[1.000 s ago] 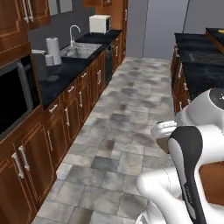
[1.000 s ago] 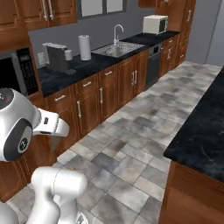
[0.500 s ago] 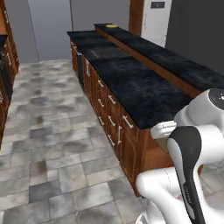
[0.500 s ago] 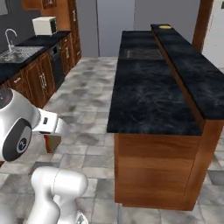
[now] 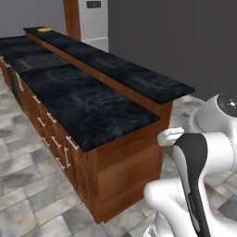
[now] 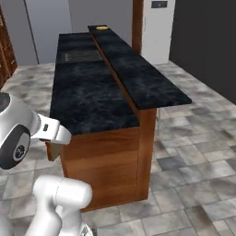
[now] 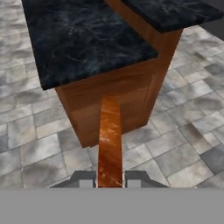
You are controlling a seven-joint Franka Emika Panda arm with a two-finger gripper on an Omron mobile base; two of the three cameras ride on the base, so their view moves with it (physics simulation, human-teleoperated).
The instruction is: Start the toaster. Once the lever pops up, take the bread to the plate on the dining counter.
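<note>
Gripping the bread [image 7: 109, 144] edge-on, the gripper [image 7: 110, 178] is closed tight on the slice's lower end at the bottom centre of the hand view. Toast is light, stiff and crumbly, so a crust-edge pinch suits it. The plate [image 5: 44, 29] sits far off, upper left on the dining bench [image 5: 115, 74], well apart from the slice.

Grey stone floor tiles [image 6: 193, 152] spread around a long island whose black marble tabletop [image 5: 88, 106] sits on reddish-brown wood cabinets [image 5: 125, 173]. A raised bar ledge [image 6: 138, 78] runs along its far side. At twelve o'clock stand a wooden pillar [image 6: 137, 18], a pale panel [image 6: 159, 27] and a dark grey wall [image 5: 185, 41].
</note>
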